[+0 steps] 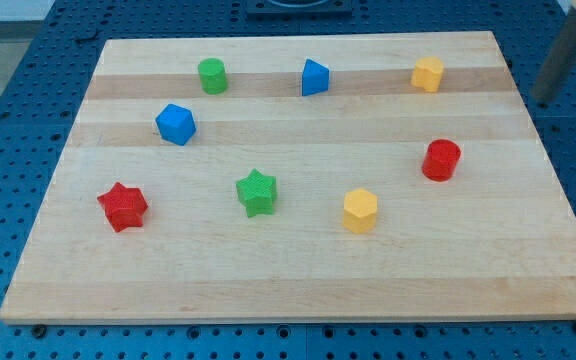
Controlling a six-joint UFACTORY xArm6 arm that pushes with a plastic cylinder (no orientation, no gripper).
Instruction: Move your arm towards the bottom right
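Observation:
My rod comes down blurred at the view's top right, and my tip (542, 100) sits just past the right edge of the wooden board (298, 285), touching no block. The nearest blocks are the yellow block (428, 74) to its left and the red cylinder (441, 160) below and to its left. A yellow hexagon (360, 211) lies at lower centre-right and a green star (257, 192) at the centre. A red star (122, 206) is at the left and a blue block (176, 124) at the upper left. A green cylinder (212, 76) and a blue triangular block (314, 77) lie along the top.
The board rests on a blue perforated table (8, 120) that shows on all sides. A dark fixture (298, 6) sits beyond the board's top edge.

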